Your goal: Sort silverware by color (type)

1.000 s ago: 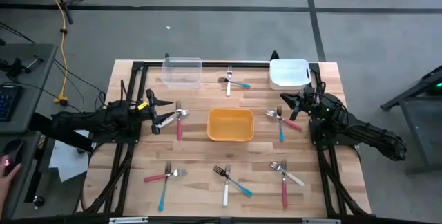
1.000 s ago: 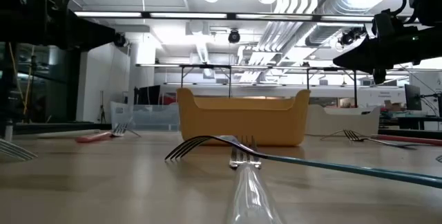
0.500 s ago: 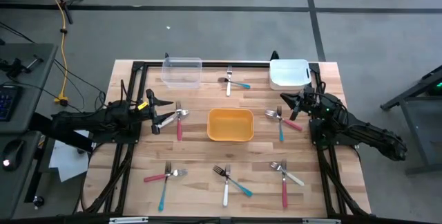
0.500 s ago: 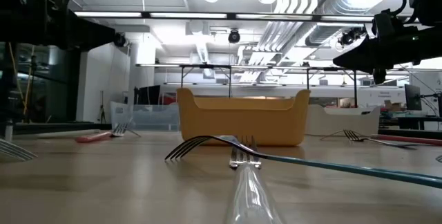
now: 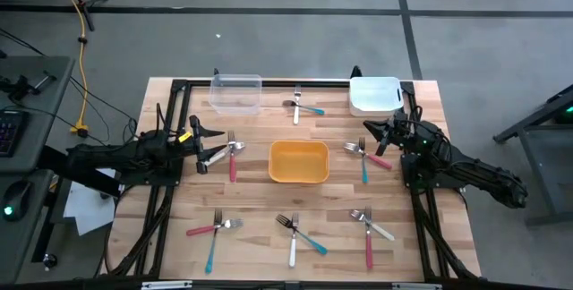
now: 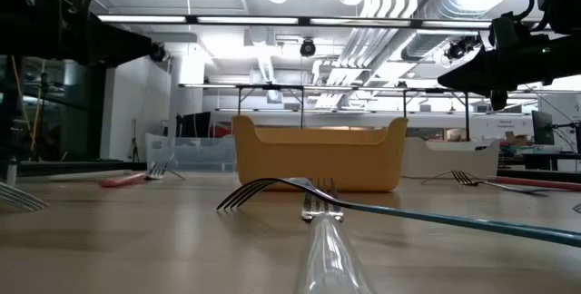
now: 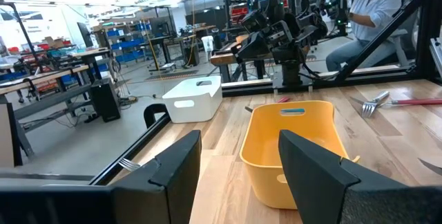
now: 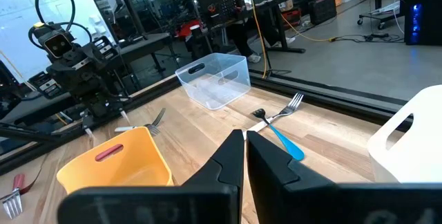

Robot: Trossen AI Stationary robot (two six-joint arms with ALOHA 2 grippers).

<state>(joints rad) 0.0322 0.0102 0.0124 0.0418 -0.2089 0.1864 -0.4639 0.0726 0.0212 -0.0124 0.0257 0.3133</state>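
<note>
Small forks lie in pairs on the wooden table: a red and a silver one point(image 5: 233, 157) by my left gripper, a teal and a red one point(image 5: 365, 157) by my right gripper, a teal and silver pair point(image 5: 303, 106) at the far edge, and three more pairs point(image 5: 295, 232) along the near side. My left gripper point(image 5: 208, 145) hovers open at the table's left, just left of the red fork. My right gripper point(image 5: 369, 134) hovers shut at the right, near the teal and red pair. Neither touches anything.
A yellow bin point(image 5: 299, 161) sits at the table's centre, a clear bin point(image 5: 236, 91) at the far left and a white bin point(image 5: 374, 95) at the far right. A black frame runs around the table. A person point(image 7: 373, 10) sits beyond the table.
</note>
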